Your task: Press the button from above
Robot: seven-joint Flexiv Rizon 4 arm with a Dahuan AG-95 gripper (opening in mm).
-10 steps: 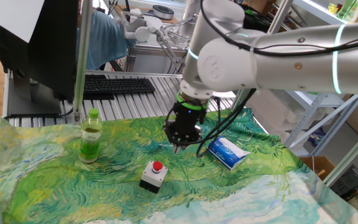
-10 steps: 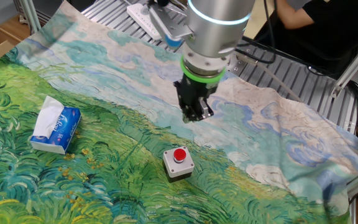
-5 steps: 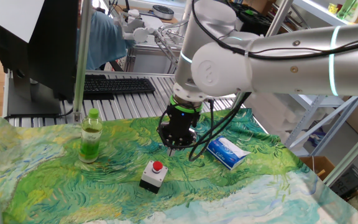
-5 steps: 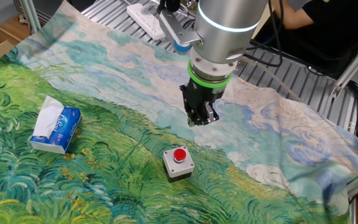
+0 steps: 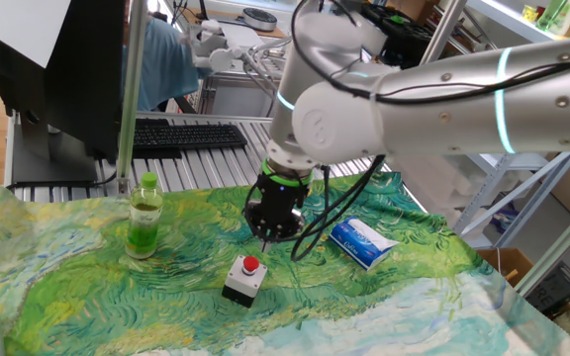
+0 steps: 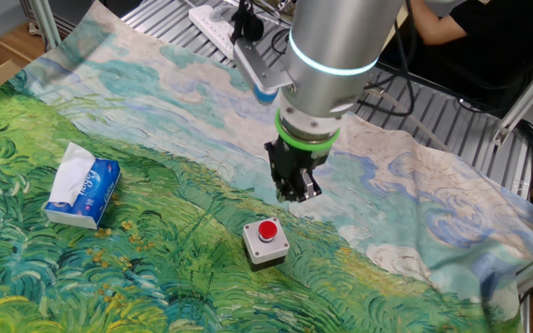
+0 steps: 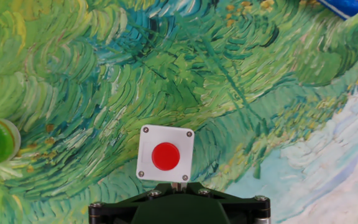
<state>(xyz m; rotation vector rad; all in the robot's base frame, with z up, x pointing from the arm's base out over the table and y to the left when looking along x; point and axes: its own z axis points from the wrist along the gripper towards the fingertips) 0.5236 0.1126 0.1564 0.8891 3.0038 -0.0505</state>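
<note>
The button (image 5: 251,265), a red round cap on a small boxy housing, is sitting upright on the surface (image 5: 87,287), which is wearing a cloth printed with swirling green, yellow and pale blue brushstrokes. In the hand view the housing's top is showing pale with a screw at each corner, and the red cap (image 7: 166,156) is lying near the lower middle of the picture, just above the dark edge of the gripper body.

The gripper (image 5: 265,235) is hanging in the air above the cloth, pointing down, with a clear gap between its tip and the button. In the other fixed view the gripper (image 6: 294,194) is sitting up and slightly to the right of the button (image 6: 266,231), not touching it. Its fingers are together.

A bottle of green liquid (image 5: 145,215) is standing upright well to the side of the button, and a blue tissue pack (image 5: 362,242) is lying on the cloth on the opposite side.
</note>
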